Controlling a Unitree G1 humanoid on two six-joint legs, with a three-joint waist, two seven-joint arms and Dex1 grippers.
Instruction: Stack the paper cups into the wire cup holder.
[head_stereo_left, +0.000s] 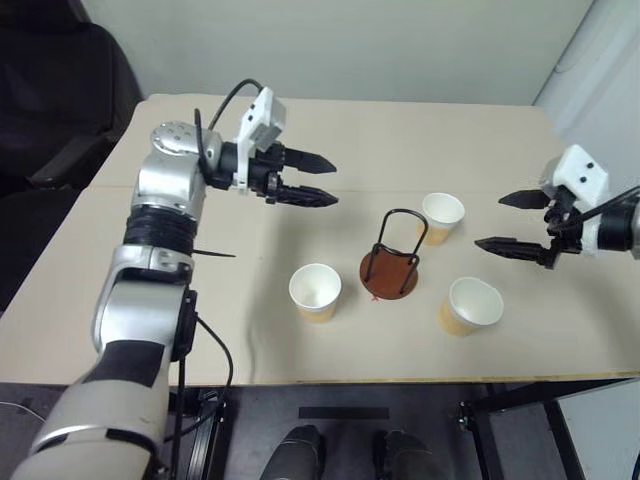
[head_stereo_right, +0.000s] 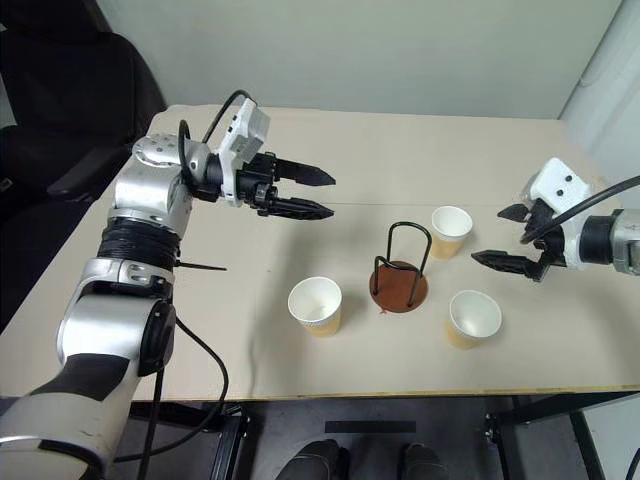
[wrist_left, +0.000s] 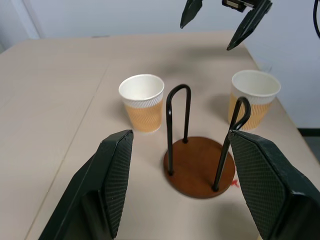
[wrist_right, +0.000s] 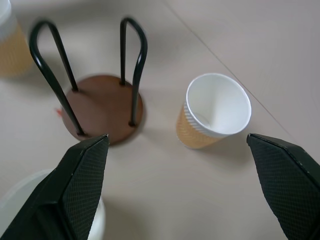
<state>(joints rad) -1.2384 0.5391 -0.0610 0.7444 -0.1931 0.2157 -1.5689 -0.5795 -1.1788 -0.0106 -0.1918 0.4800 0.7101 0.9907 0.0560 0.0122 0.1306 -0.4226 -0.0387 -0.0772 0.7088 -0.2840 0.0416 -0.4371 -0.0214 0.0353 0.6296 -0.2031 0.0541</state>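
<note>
Three paper cups stand upright and empty on the table: one front left (head_stereo_left: 315, 290), one further back (head_stereo_left: 441, 217), one front right (head_stereo_left: 472, 305). Between them stands the wire cup holder (head_stereo_left: 391, 272), black wire loops on a round reddish-brown base, with nothing in it. My left gripper (head_stereo_left: 333, 181) hovers open above the table to the left of the holder, pointing toward it. At the table's right side my right gripper (head_stereo_left: 490, 222) hangs open, just right of the back cup and empty. In the right wrist view the back cup (wrist_right: 215, 112) sits beside the holder (wrist_right: 102, 107).
The beige table (head_stereo_left: 400, 140) runs on bare behind the cups up to a pale wall. Its front edge lies just in front of the two near cups. A dark chair (head_stereo_right: 60, 120) stands off the table's left side.
</note>
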